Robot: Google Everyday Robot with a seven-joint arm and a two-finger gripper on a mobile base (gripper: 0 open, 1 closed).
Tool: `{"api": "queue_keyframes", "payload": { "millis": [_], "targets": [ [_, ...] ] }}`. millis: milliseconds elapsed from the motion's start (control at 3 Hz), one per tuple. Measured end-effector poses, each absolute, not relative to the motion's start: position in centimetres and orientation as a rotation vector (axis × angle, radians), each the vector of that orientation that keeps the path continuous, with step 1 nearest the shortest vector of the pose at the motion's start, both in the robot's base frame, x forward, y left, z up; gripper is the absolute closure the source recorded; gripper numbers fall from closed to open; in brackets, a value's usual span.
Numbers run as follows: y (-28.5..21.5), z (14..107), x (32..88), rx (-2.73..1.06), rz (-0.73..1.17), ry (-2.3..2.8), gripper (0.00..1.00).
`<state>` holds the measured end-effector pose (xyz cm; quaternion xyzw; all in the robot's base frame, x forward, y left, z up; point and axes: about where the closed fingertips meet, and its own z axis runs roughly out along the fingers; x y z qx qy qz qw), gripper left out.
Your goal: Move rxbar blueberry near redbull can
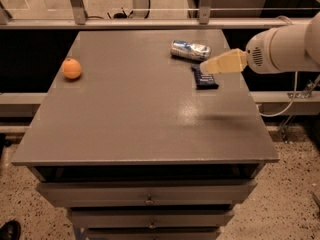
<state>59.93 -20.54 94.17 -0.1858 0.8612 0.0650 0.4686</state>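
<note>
In the camera view the bar (206,79) lies flat on the bench (125,124), at the far right. It is just on the near side of the can (190,50), which lies on its side. The hand (210,67) is at the right, its tip over the bar's far end; whether it is spread or pressed together, I cannot tell. The bar is probably light, thin and a little bendy, with a slick wrapper. I would take it across its short width, at the middle.
</note>
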Motion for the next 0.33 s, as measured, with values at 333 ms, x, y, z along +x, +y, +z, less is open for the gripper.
{"api": "queue_keyframes", "payload": {
  "millis": [333],
  "targets": [
    [-19.91,94.76,59.06,-0.470,0.179,2.096,0.00]
  ]
}}
